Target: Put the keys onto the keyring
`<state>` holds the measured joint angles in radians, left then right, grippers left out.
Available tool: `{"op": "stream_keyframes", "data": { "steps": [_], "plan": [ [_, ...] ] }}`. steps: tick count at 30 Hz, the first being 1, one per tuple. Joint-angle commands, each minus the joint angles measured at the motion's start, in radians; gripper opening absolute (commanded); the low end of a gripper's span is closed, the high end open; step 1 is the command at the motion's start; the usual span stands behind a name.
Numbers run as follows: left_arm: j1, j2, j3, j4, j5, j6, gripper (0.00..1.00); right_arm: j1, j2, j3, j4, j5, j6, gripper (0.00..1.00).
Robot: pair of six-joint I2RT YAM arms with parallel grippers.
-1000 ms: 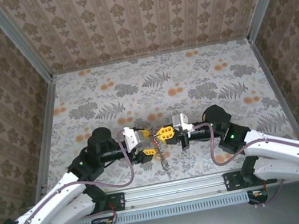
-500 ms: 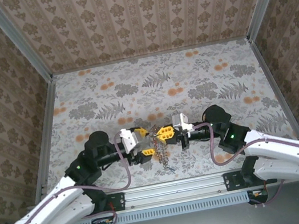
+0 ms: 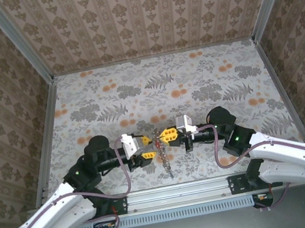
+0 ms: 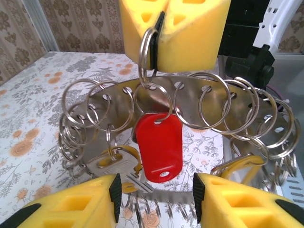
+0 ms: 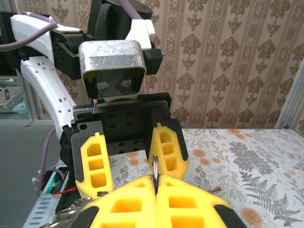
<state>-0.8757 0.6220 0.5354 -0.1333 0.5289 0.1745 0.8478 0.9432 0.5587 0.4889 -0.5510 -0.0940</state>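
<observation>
Where the arms meet, desk [image 3: 205, 75]: I see a cloth of grey leaves and orange blooms over the whole top.
Room: brown patterned wallpaper stands on three sides, with grey metal posts at the back corners.
Right pincer [image 3: 168, 135]: its yellow fingers are pressed together on one small ring of the keyring [image 3: 162, 150], which hangs below it.
Left pincer [image 3: 148, 149]: its jaws stand apart and grip nothing. It faces the right one from just beside the keyring.
Keyring close up: from the left wrist I see a curved metal band [image 4: 223, 102] pierced with holes, a split ring through each hole.
Keys: a red tag [image 4: 159, 147] hangs from a middle ring. A key with yellow at its head [image 4: 111, 164] sits partly behind it.
Hard to make out: from above the keys are too small for me to tell their colours. I cannot tell whether the keyring's low end touches the cloth.
Cut off: my left fingers [image 4: 71, 209] hide the lowest rings.
Edges: both pincers work near the front rail [image 3: 178, 195].
Open room: bare cloth stretches well away toward the back wall and both sides.
</observation>
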Motion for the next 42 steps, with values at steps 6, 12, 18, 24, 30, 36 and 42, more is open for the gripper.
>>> {"op": "stream_keyframes", "data": {
  "steps": [6, 12, 18, 24, 30, 36, 42],
  "plan": [
    [-0.004, 0.073, -0.029, 0.157, 0.069, -0.068, 0.56, -0.007, -0.008, 0.05, 0.042, -0.008, 0.002, 0.0],
    [-0.006, 0.117, -0.018, 0.194, 0.056, -0.069, 0.62, -0.007, -0.003, 0.055, 0.043, -0.016, 0.004, 0.0],
    [-0.008, 0.117, -0.014, 0.232, 0.093, -0.065, 0.58, -0.007, 0.005, 0.055, 0.053, -0.022, 0.009, 0.0],
    [-0.011, 0.115, -0.017, 0.242, 0.15, -0.048, 0.42, -0.006, 0.006, 0.055, 0.051, -0.021, 0.008, 0.0],
    [-0.01, 0.104, -0.03, 0.247, 0.154, -0.046, 0.39, -0.006, 0.003, 0.054, 0.047, -0.017, 0.007, 0.0],
    [-0.01, 0.057, -0.058, 0.232, 0.129, -0.041, 0.29, -0.006, -0.005, 0.05, 0.044, -0.012, 0.007, 0.0],
    [-0.006, -0.027, -0.074, 0.162, 0.053, -0.022, 0.29, -0.007, -0.014, 0.051, 0.028, -0.009, 0.0, 0.0]
  ]
}}
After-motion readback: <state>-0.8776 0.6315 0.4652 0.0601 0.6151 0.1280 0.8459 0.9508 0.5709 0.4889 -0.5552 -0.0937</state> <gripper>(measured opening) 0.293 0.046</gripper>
